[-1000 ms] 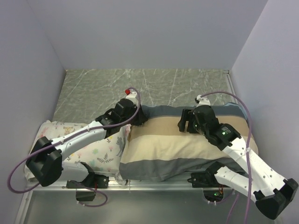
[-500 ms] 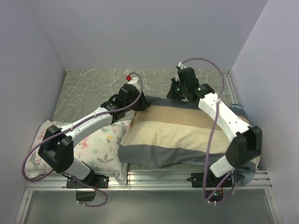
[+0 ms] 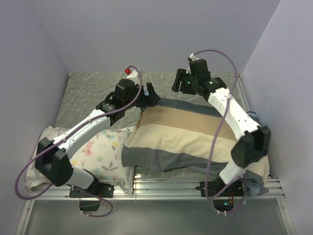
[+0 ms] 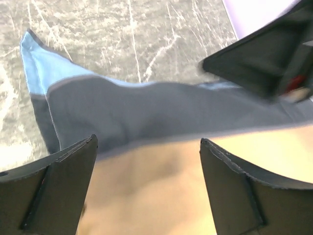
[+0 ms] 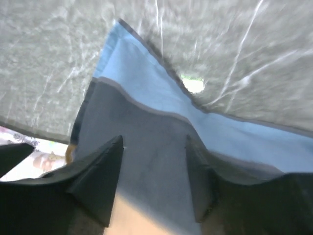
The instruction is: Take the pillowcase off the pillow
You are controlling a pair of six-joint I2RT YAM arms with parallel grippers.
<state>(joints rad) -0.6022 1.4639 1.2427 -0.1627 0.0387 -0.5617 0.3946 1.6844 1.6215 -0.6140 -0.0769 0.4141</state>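
Moved farther back, the left gripper (image 3: 149,96) and right gripper (image 3: 177,84) are held above the far edge of the pillowcase (image 3: 186,134), fingers spread wide, nothing gripped.

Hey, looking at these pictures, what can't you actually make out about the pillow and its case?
1. The pillow: hidden in every view inside the pillowcase.
2. The pillowcase's right end, top view: covered by the right arm.
3. Contact, wrist views: the left gripper and right gripper are open over the pillowcase; touching or apart cannot be told.
4. Floral pillow, top view: partly under the left arm.
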